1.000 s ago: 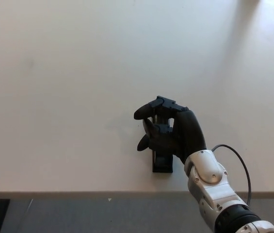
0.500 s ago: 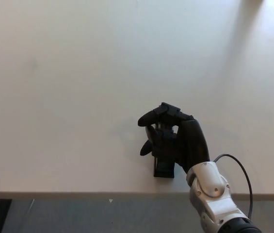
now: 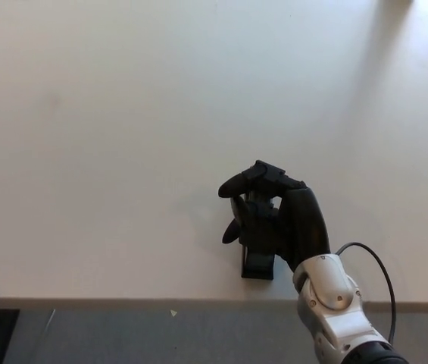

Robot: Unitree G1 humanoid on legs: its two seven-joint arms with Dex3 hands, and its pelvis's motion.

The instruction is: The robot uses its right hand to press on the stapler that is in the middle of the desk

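Right robot hand (image 3: pixel 278 220) rests curled over the black stapler (image 3: pixel 258 264) near the bench (image 3: pixel 123 152) edge; stiff, springy, likely slides; press its top arm squarely.

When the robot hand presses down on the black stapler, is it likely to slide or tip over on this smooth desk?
The stapler is long and low and lies flat on the desk, so tipping seems unlikely. The desk looks smooth, so an off-centre push might slide it. The right robot hand is over most of it, probably steadying it.
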